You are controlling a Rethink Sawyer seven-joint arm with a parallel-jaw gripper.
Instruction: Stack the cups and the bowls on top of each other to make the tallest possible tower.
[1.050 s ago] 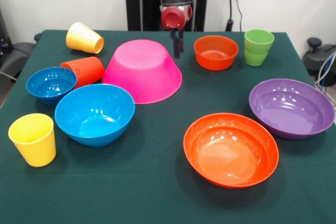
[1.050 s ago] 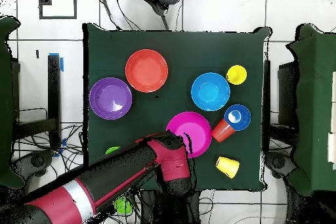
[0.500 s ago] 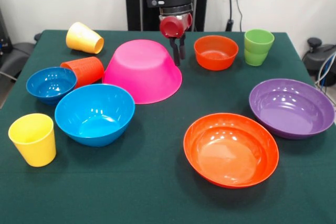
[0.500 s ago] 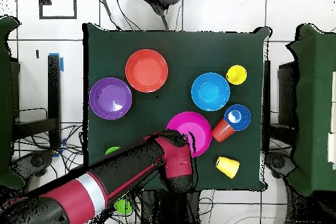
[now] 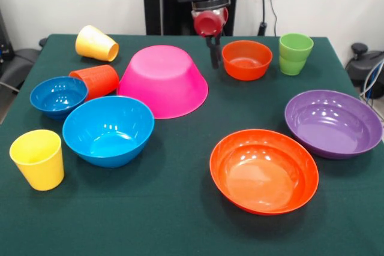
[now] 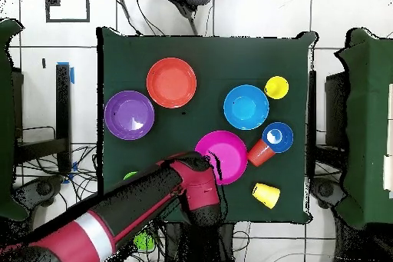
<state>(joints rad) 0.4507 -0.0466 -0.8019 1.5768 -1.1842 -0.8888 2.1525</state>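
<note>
Front view, left to right across the green bench (image 5: 180, 220). An upright yellow cup (image 5: 38, 159) was noted at the near left corner. A small blue bowl (image 5: 58, 96) was seen touching an orange-red cup (image 5: 96, 81) lying on its side. A second yellow cup (image 5: 96, 44) was seen tipped over at the far left. A medium blue bowl (image 5: 108, 130) was noted upright, just in front of the large pink bowl (image 5: 163, 81), which was turned upside down. No stack was seen. The hand (image 5: 213, 58) was held between the pink bowl and the small orange bowl (image 5: 246, 59), its tips pressed together, nothing gripped. A wide orange bowl (image 5: 264, 171), a green cup (image 5: 294, 54) and a purple bowl (image 5: 333, 123) were recorded rightward.
</note>
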